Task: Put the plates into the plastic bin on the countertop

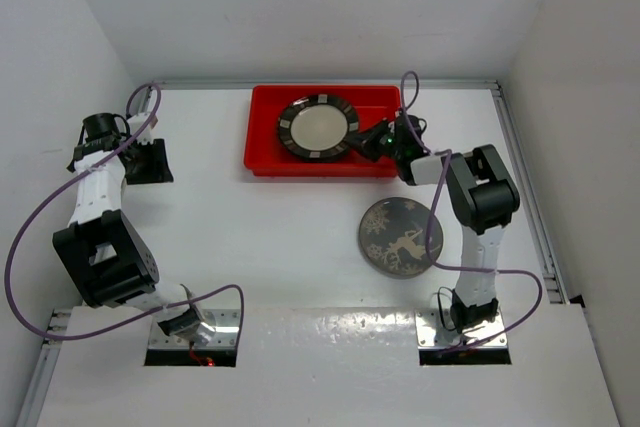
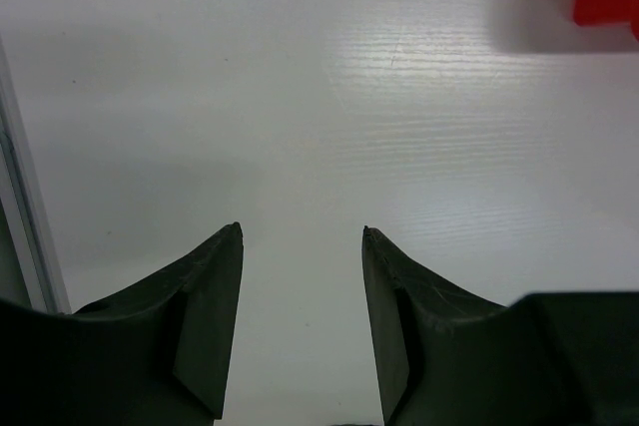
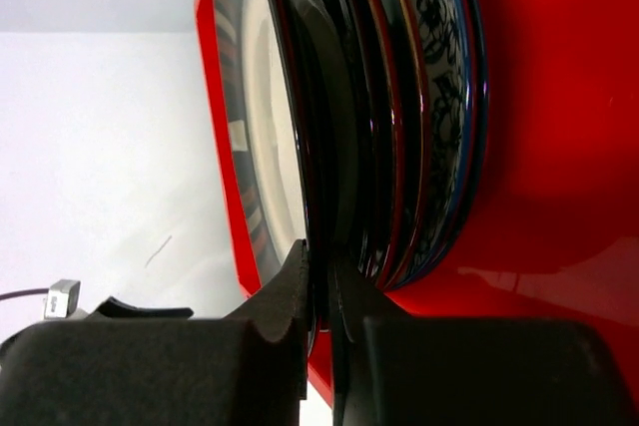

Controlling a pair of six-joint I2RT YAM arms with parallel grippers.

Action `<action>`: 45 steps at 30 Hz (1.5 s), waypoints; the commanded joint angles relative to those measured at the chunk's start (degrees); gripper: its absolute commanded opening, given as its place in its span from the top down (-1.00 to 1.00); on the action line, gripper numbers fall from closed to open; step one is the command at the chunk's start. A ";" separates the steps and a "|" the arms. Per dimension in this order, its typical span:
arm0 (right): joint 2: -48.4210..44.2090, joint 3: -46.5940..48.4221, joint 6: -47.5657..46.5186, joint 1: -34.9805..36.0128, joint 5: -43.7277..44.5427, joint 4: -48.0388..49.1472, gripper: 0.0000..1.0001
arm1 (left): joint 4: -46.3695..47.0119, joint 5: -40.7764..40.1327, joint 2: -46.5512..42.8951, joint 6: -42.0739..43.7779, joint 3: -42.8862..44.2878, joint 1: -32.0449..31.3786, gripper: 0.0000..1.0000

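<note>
The right claw (image 3: 319,268) is pinched shut on the rim of the cream striped-rim plate (image 3: 262,97). Its two fingers (image 3: 285,296) meet on the plate's edge at the side of the red bin (image 1: 265,142) that faces the right arm. That plate tops a stack of plates (image 3: 399,117) lying inside the bin, near its middle. Beneath it the wrist view shows dark glossy rims and, lowest of those visible, a blue-and-white floral plate (image 3: 439,87). The claw reaches in over the bin's right wall. Bare red floor shows on both sides of the stack.

The grey deer plate (image 1: 401,236) lies flat on the bench (image 1: 260,237), outside the bin, near its right front corner on the side towards the arm bases. White bench lies open in front of the bin and to its left. There the left claw (image 2: 300,236) hangs over the bench with jaws half open and nothing between them, well apart from the bin's left wall. A corner of the bin shows at the upper right of its wrist view. A metal rail (image 1: 525,187) runs along the bench edge to the right of the bin
</note>
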 commanded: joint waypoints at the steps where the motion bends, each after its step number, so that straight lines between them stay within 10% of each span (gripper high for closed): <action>1: -1.08 5.26 -1.13 1.23 -3.48 4.12 0.81 | 1.08 0.93 -0.07 0.25 -0.24 0.74 -0.06; 11: -1.08 20.11 -21.87 2.37 0.20 -37.44 -0.17 | 1.08 1.46 -0.07 0.25 -0.24 0.74 -0.06; 20: 3.49 37.68 -37.70 4.21 10.40 -66.79 -0.45 | 1.08 1.98 -0.07 0.25 0.28 0.74 -0.06; 30: 5.08 43.67 -44.12 5.45 16.65 -74.56 -0.54 | 0.56 2.51 0.46 0.25 0.28 0.74 -0.06; 36: -9.06 33.94 -49.57 4.92 17.52 -70.10 -0.62 | 0.03 1.81 -0.07 0.25 0.81 0.74 -0.06; 45: -41.67 -9.07 -36.75 -13.61 11.90 -68.05 -0.93 | -0.49 1.80 -1.74 -0.27 1.33 0.74 -0.06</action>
